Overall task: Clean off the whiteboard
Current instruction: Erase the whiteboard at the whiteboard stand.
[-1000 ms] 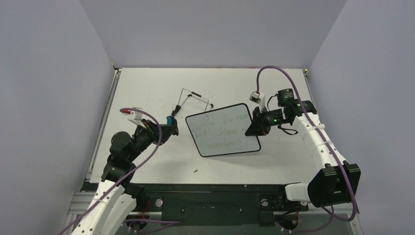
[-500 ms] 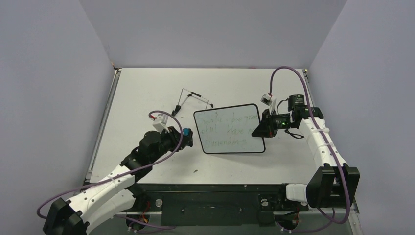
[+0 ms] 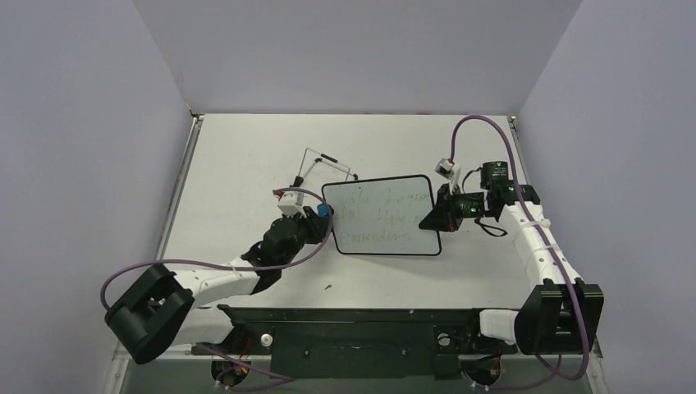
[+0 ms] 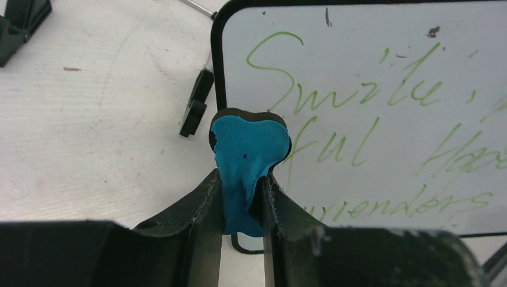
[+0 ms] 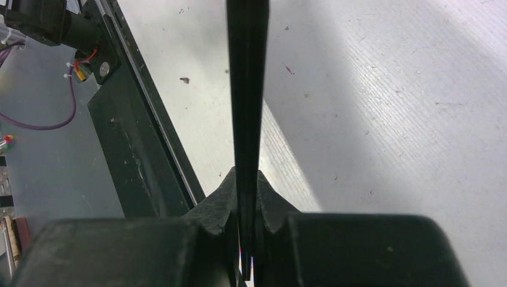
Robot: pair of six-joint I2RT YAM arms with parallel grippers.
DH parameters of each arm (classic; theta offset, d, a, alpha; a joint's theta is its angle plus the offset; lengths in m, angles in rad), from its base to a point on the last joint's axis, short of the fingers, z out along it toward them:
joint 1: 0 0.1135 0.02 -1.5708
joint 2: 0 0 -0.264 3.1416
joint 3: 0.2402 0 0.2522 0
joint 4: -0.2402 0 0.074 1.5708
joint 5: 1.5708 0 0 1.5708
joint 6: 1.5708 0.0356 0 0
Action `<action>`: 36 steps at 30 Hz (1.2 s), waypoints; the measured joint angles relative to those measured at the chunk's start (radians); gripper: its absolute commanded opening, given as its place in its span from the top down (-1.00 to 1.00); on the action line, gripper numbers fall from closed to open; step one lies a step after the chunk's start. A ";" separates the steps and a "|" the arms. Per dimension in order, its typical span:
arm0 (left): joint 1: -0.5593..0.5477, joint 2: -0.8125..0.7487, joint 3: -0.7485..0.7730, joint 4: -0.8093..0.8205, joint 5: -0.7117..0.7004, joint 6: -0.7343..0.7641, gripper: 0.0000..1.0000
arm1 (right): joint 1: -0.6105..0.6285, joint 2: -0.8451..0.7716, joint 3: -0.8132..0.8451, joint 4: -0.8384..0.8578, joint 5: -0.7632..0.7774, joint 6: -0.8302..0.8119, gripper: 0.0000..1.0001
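The whiteboard (image 3: 382, 215) lies mid-table, white with a thin black frame and green handwriting across it; the left wrist view shows its left part (image 4: 382, 119) close up. My left gripper (image 3: 322, 217) is shut on a small blue eraser (image 4: 246, 161), whose head sits at the board's left edge. My right gripper (image 3: 432, 216) is shut on the board's right edge, seen edge-on as a thin black strip (image 5: 246, 89) between the fingers (image 5: 218, 206).
A thin silver wire stand (image 3: 324, 167) lies just behind the board's left corner; one of its black feet (image 4: 196, 103) rests beside the board. The dark base rail (image 3: 361, 328) runs along the table's near edge.
My left arm has moved a little right and down, carrying the blue eraser from just left of the board to the board's left edge. The right gripper has shifted the board slightly right and squared it.
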 measured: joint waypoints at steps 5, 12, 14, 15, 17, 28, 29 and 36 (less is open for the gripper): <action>0.000 0.096 0.044 0.071 -0.058 0.057 1.00 | 0.009 0.000 -0.001 0.012 -0.002 -0.001 1.00; 0.002 0.163 0.109 0.130 -0.108 0.122 1.00 | 0.013 0.000 -0.005 0.016 -0.003 -0.003 1.00; 0.007 0.186 0.129 0.137 -0.114 0.137 1.00 | 0.014 0.000 -0.006 0.016 -0.003 -0.002 1.00; 0.009 0.196 0.139 0.140 -0.114 0.145 1.00 | 0.014 0.000 -0.006 0.017 -0.003 -0.002 1.00; 0.014 0.212 0.159 0.136 -0.114 0.154 1.00 | 0.014 0.000 -0.006 0.023 0.000 -0.002 1.00; 0.034 0.244 0.250 0.059 -0.097 0.219 1.00 | 0.014 0.000 -0.006 0.037 0.022 -0.002 1.00; 0.033 0.244 0.254 0.052 -0.098 0.233 1.00 | 0.014 0.000 -0.006 0.036 0.022 -0.002 1.00; -0.007 0.244 0.286 -0.013 -0.130 0.377 1.00 | 0.014 0.000 -0.006 0.033 0.025 -0.001 1.00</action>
